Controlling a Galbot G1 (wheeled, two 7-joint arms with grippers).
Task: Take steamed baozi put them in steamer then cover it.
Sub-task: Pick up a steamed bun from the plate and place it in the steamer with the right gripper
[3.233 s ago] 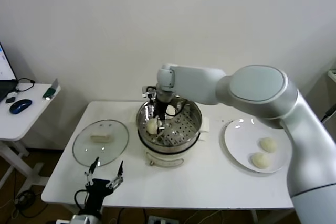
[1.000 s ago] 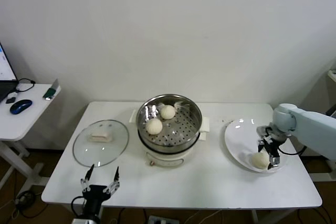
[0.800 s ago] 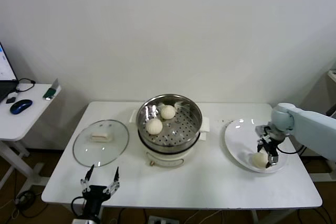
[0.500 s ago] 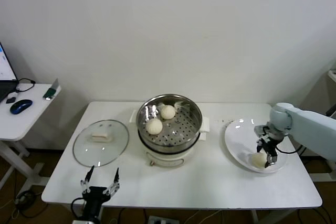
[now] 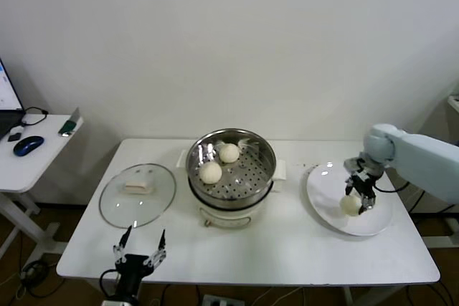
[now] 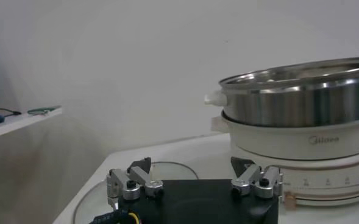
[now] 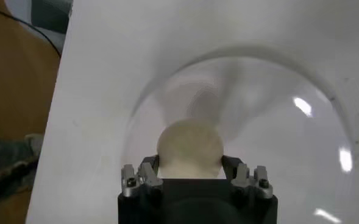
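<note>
Baozi number three (image 5: 351, 205) sits clamped between the closed fingers of the right gripper (image 5: 356, 195), held over the white plate (image 5: 324, 190) near the table's right edge; whether the bun is clear of the plate or touching it cannot be told from the head view. The right wrist view shows the same bun (image 7: 189, 148) pinched from both sides, rounded top showing just past the right gripper (image 7: 189, 167), with the plate's rim (image 7: 277, 58) curving beyond it. No other bun shows on the plate. Two more baozi lie inside the steamer (image 5: 254, 190), which stands at the middle of the table (image 5: 287, 249): one (image 5: 210, 173) on the perforated tray towards the pot's left side, the other (image 5: 229, 153) just behind it, nearer the back wall, the two close together. The pot is uncovered. Its glass lid (image 5: 115, 209) lies flat on the table towards the left edge, cream handle (image 5: 136, 188) facing up, near the steamer but apart from it. The left gripper (image 5: 139, 254) waits at the table's front edge, below the lid, with its fingers spread wide and holding nothing; its wrist view looks across the table at the steamer's steel wall (image 6: 301, 100) and white base, with the left gripper (image 6: 194, 179) in the foreground.
</note>
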